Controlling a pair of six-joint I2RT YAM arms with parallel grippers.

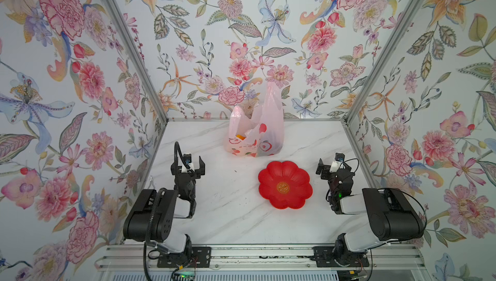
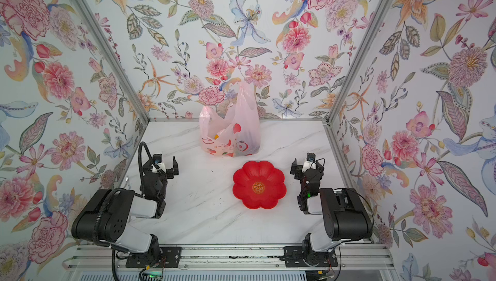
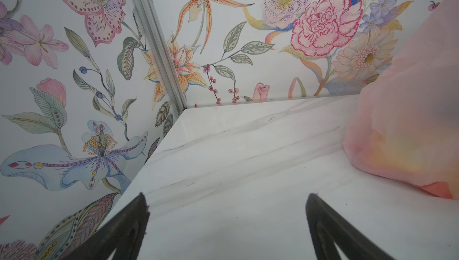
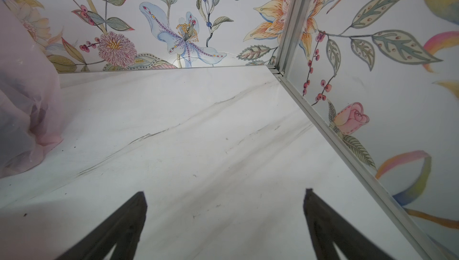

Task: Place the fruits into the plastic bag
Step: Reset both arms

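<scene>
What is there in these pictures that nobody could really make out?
- Fruits: in both top views the plastic bag veils them; only an orange-yellow patch shows, so count and kinds are unclear.
- Both wrist views: the frame edge cuts the bag off; the left one also blurs it.
- Red dish: its gold mark is too small to read in the top views.

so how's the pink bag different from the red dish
The bag stands upright at the back, thin and see-through pink; the dish lies flat nearer the front, solid red, flower-shaped. The bag has coloured shapes inside; the dish is empty. Both sit on the marble table.
</scene>
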